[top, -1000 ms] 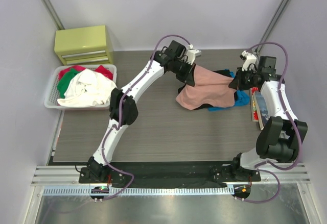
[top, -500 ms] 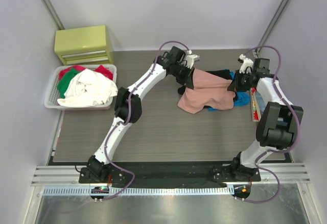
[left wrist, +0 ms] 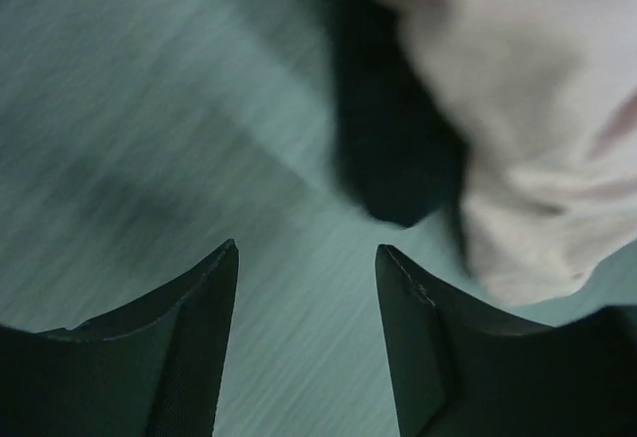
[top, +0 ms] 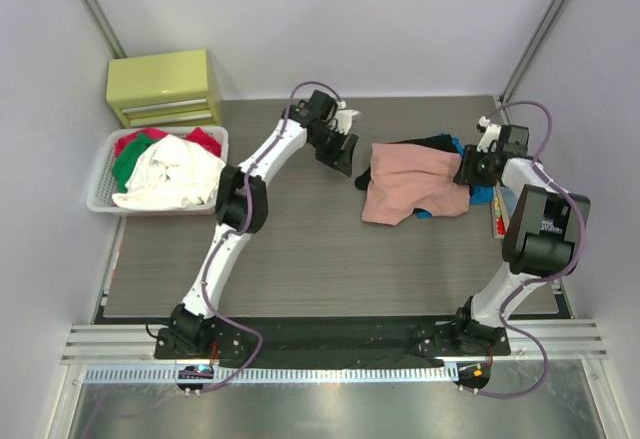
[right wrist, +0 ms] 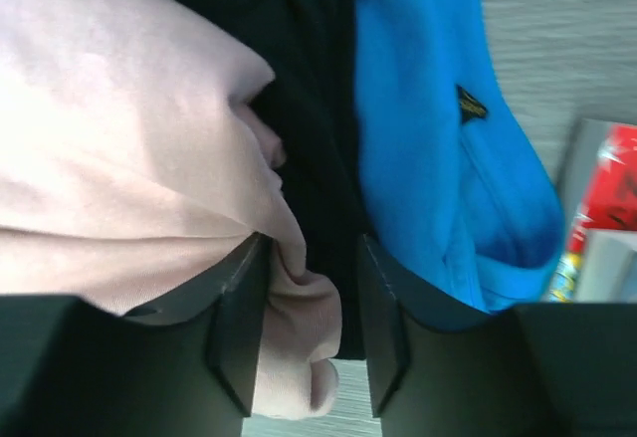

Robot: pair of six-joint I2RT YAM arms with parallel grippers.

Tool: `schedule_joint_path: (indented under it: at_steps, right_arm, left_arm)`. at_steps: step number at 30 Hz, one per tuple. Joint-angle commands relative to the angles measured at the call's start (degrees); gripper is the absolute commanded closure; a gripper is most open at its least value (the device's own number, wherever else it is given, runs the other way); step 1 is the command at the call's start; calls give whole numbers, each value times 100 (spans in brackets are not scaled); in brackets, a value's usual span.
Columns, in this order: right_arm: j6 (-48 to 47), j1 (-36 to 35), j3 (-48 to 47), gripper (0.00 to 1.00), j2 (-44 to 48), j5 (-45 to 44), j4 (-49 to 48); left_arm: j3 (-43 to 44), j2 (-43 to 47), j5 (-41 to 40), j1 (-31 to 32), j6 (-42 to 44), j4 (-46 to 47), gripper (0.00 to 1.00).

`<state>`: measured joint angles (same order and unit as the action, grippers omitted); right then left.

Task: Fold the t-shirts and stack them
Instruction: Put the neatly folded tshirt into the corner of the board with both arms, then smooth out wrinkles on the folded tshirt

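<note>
The salmon-pink t-shirt [top: 410, 179] lies fairly flat at the table's right side, on top of the black t-shirt [top: 425, 143], whose edge shows behind it. My left gripper [top: 340, 151] hangs just left of the pile. In the left wrist view it is open [left wrist: 307, 258] over bare table, with black cloth [left wrist: 393, 158] and pink cloth [left wrist: 528, 89] ahead to the right. My right gripper [top: 468, 169] sits at the pile's right edge. Its jaws stand apart [right wrist: 311, 248], with a loose pink fold [right wrist: 299, 298] and black cloth [right wrist: 314, 109] between them.
Blue cloth [top: 480, 194] [right wrist: 428, 109] lies under the pile's right side. A red-and-white book [top: 497, 214] lies by the right table edge. A white basket [top: 97, 184] of clothes stands at the left. A yellow-green drawer box [top: 165, 87] stands behind it.
Both grippers have opened and let go of the pink t-shirt, which dropped onto the pile. The left gripper has drawn back to the left, off the cloth.
</note>
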<state>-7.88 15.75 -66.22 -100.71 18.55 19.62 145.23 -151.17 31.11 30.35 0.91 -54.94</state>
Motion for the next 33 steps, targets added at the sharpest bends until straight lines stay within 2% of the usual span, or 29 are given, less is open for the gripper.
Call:
schedule_joint_path:
  at_steps: [1,2,5,11,15,19,20,21,22,23,25,27,28,29,30,31,33]
  right_arm:
    - [-161,95,328,51,551,-694,-704]
    - [-179,95,363,43,613,-573,-714]
    - [-214,86,434,34,754,-405,-687]
    - [-301,78,680,32,1675,-466,-1003]
    - [-302,78,759,32,2475,-387,-689]
    - [-249,69,943,31,3214,86,-108]
    - [-301,69,987,39,3311,244,15]
    - [-337,69,1014,54,3425,429,312]
    - [-224,69,1058,85,3461,535,384]
    - [-188,69,1084,99,3461,814,498]
    - [-188,-1,1058,99,3312,1116,947]
    - [-318,-202,988,99,3146,1159,1401]
    - [-459,-247,979,99,2962,1143,1509]
    - [-495,-291,1031,99,2925,1038,1545]
    - [-521,-292,1101,99,2942,985,1423]
    - [-487,-318,1189,99,3082,897,1292]
    - [-521,-571,1339,99,3162,511,992]
  left_arm:
    - [14,-26,-343,-161,208,-281,41]
    - [-3,-26,-334,-161,226,-298,40]
    - [-108,9,-273,-152,252,-307,40]
    - [-337,316,-307,-152,366,-228,39]
    - [-565,606,-255,-152,375,-289,39]
    - [-1889,1658,-587,-161,358,509,41]
    - [-2006,1792,-624,-178,358,571,44]
    - [-2086,1932,-676,-196,323,650,50]
    - [-2208,2056,-738,-213,261,668,77]
    - [-2270,2309,-973,-222,217,677,100]
    - [-2681,2626,-1317,-222,59,923,100]
    - [-3069,3276,-2133,-222,-46,1421,100]
    - [-3567,3557,-2371,-222,-3,1642,100]
    - [-3824,4064,-2921,-248,23,1853,100]
    - [-4088,4365,-3083,-249,119,2325,100]
    - [-4604,4629,-3459,-257,146,2556,100]
    - [-5046,5331,-3786,-257,339,2935,100]
